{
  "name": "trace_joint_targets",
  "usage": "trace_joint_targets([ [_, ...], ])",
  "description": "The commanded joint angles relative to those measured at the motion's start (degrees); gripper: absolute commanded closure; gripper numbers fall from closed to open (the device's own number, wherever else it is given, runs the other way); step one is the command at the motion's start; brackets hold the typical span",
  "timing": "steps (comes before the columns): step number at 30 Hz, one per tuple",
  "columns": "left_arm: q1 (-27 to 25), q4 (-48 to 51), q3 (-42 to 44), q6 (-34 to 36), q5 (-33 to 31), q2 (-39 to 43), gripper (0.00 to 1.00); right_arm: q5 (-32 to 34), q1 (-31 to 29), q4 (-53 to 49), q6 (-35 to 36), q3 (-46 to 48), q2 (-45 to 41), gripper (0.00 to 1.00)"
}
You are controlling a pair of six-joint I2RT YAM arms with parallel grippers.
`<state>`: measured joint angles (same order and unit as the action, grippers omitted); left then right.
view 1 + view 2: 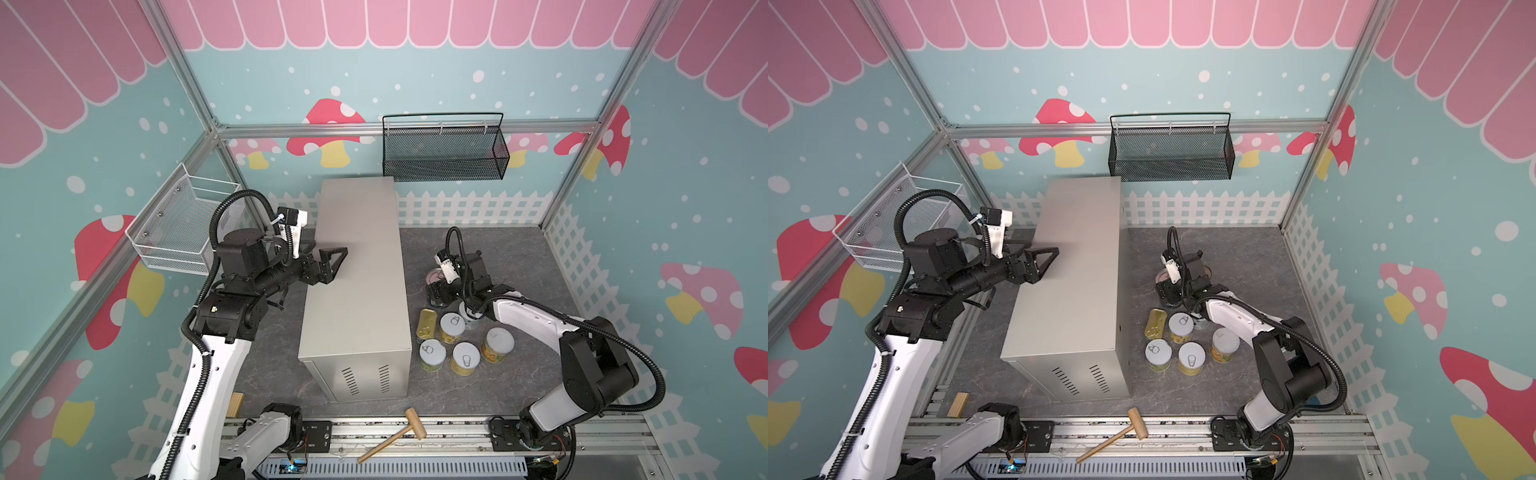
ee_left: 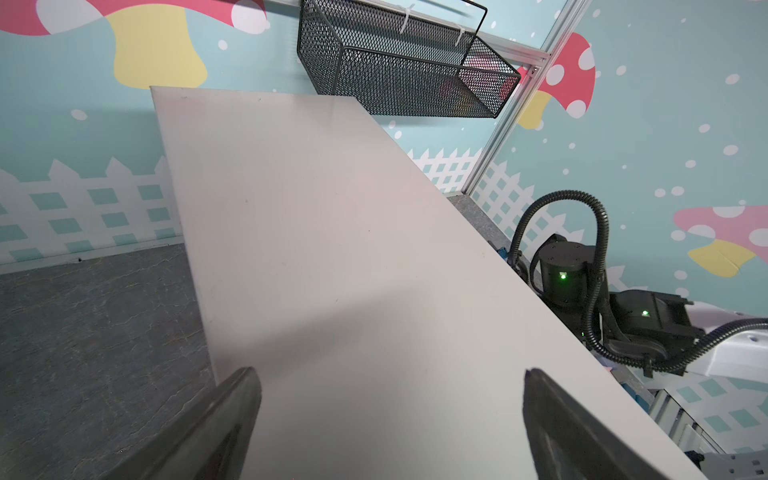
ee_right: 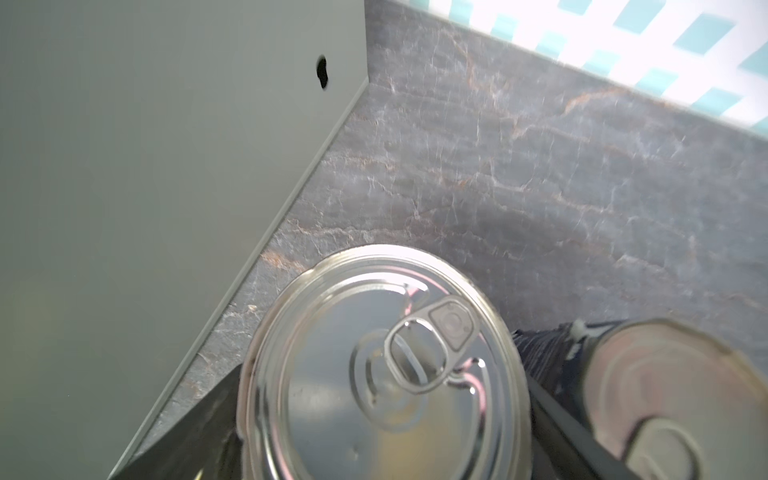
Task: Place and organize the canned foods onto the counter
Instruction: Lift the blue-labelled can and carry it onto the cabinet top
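The counter is a long beige-grey metal box with a bare top. My left gripper hovers open over its left edge with nothing between the fingers. My right gripper reaches down beside the counter's right side, with a finger against each side of a can with a silver pull-tab lid; its lid peeks out by the wrist. A navy-labelled can stands right beside it. Nearer the front sit a flat gold tin and several short yellow-labelled cans.
A black mesh basket hangs on the back wall to the right of the counter's far end. A white wire basket hangs on the left wall. A wooden mallet lies on the front rail, and a wooden block sits front left.
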<state>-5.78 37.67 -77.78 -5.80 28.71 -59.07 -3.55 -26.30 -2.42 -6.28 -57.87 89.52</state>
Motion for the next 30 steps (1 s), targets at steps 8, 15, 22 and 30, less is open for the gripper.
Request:
trace_joint_targets([
  [8,-0.2,-0.4,0.3,-0.3,-0.4,0.4,0.01,-3.7,-0.1,-3.1,6.2,-17.1,-7.5,0.53],
  [15,-0.2,-0.2,0.3,1.0,2.8,0.9,0.01,-5.5,-0.1,-13.8,7.8,-32.8,-7.2,0.53],
  [22,-0.2,1.6,0.1,2.9,4.6,1.8,0.01,-13.8,-0.1,-24.1,9.1,-51.3,-4.3,0.53],
  [30,-0.2,1.7,-0.3,6.3,10.9,2.7,0.01,-31.7,-0.1,-29.6,7.5,-69.4,1.9,0.51],
])
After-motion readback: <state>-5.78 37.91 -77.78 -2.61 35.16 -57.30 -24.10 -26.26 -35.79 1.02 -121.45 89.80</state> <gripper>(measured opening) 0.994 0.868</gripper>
